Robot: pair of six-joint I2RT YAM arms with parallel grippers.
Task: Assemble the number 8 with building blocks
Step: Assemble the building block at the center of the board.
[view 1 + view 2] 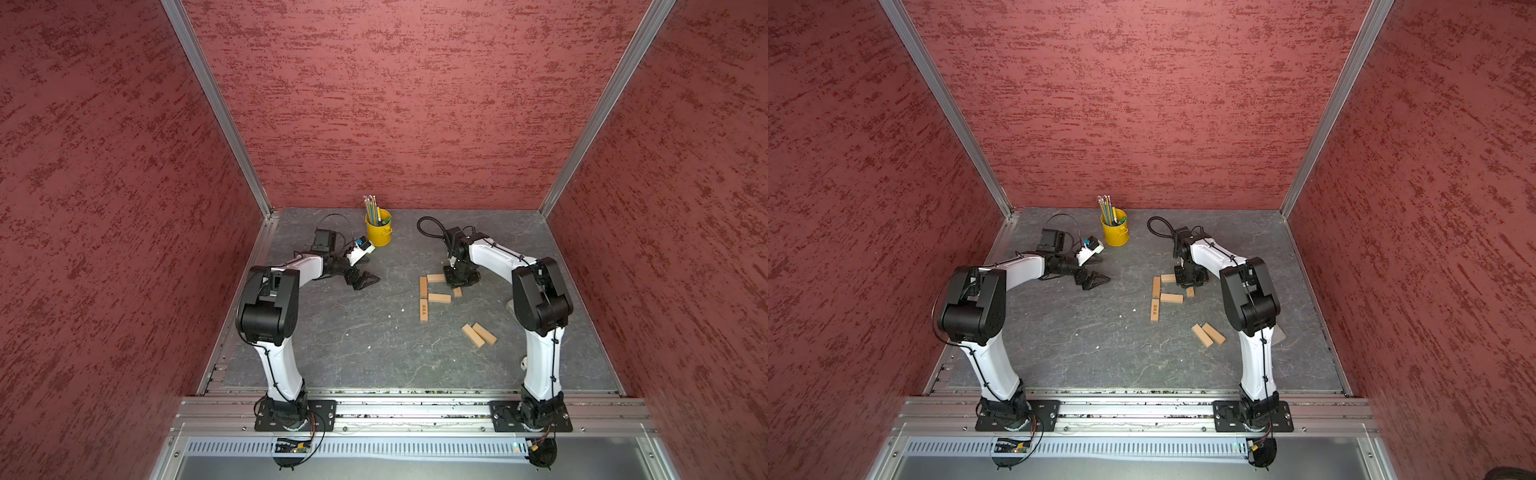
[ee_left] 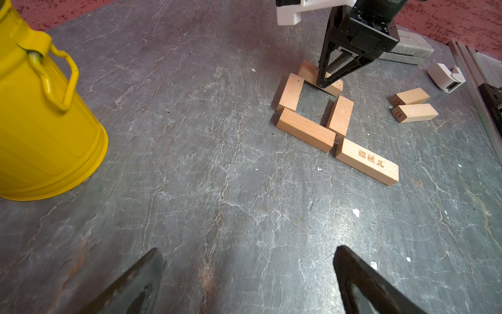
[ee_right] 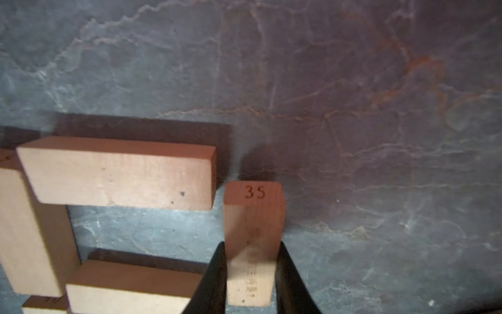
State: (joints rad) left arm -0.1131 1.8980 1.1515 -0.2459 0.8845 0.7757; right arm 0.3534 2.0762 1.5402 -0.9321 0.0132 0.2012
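A: Which step is the robot on?
B: Closing the upper loop, by the look of it. The right gripper [image 3: 251,271] is clamped on the block marked 35 [image 3: 254,217], set lengthwise, w/ its end just beside the end of the top crosswise block [image 3: 119,174]. Can't tell if it's fully down on the table [image 1: 353,345].
A: And the left gripper [image 2: 247,248]?
B: Jaws wide apart, nothing btw them. It hangs well apart from the build, near the yellow bucket [image 1: 379,230].
A: Where's the number 8 [image 1: 436,297], and how far along?
B: On the table's right half, under the right arm's wrist. Approx five of seven building blocks [image 2: 305,131] are in: top bar, middle bar, upper-left side, the lettered block [image 1: 424,310] as lower-left side, plus the held one. Lower-right side & bottom bar are missing.
A: Next move?
B: Prob. let go and lift straight up w/o nudging the corners. Then go to the spare pair [image 1: 473,336] nearer the right arm's base. They lie side by side, touching, so it'd need to take one w/o dragging the other.
A: How does the thing look?
B: Light-tan wooden planks, all alike, w/ dark nos. on the ends and lettering on some faces. Corners meet w/ small gaps, not quite square.
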